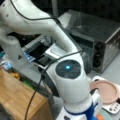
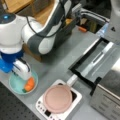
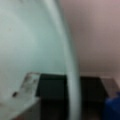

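One carrot [image 2: 29, 84] lies inside a pale green bowl [image 2: 15, 85], on the side of the bowl nearest the pink pan [image 2: 58, 98], and the claw [image 2: 23, 75] is lowered over that bowl, its white housing just above the rim and right beside the carrot. The claw is pinched shut on the bowl's rim, with no grip on the carrot; the fingers are hidden behind the housing in a front view, and the wrist view shows the bowl's curved rim [image 3: 71, 75] close up between them, with grey tabletop [image 3: 97, 32] beyond it and no carrot in sight. Taking the bowl as the landmark, the pink pan sits on a white hotplate [image 2: 75, 100] just beside it toward a front view's right, with the pan's handle [image 2: 72, 80] pointing away from the bowl. Farther from the bowl in the same direction stands a steel oven [image 2: 105, 100] with its door [image 2: 95, 60] folded down flat onto the tabletop [image 2: 60, 57]. Beyond the bowl toward a front view's top, the arm [image 2: 47, 30] bends across a wooden box [image 2: 15, 5]. As things lie, the carrot rests in the bowl and the pan is bare, so my judgement is that the claw is holding the bowl and not the carrot.
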Robot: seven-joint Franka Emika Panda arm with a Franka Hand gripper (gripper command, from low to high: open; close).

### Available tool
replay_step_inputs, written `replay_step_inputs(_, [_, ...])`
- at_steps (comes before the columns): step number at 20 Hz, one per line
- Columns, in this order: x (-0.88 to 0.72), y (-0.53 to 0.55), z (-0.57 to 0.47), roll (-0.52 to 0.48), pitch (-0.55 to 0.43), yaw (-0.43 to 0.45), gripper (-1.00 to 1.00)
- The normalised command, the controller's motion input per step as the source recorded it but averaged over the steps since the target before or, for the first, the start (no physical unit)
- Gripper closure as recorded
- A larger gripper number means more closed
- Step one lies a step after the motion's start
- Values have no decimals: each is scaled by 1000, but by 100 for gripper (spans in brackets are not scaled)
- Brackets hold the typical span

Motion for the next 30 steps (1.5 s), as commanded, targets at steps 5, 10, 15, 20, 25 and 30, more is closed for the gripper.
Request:
replay_step_inputs(5, [286, -64, 122, -213, 220, 176, 100])
replay_step_inputs(10, [263, -33, 117, -230, 186, 131, 100])
replay_step_inputs(15, [209, 33, 75, -237, 175, 111, -100])
replay_step_inputs(20, [154, 57, 59, -235, 170, 101, -100])
replay_step_inputs(25, [117, 48, 33, -234, 161, 86, -100])
replay_step_inputs(30, [100, 39, 24, -237, 153, 85, -100])
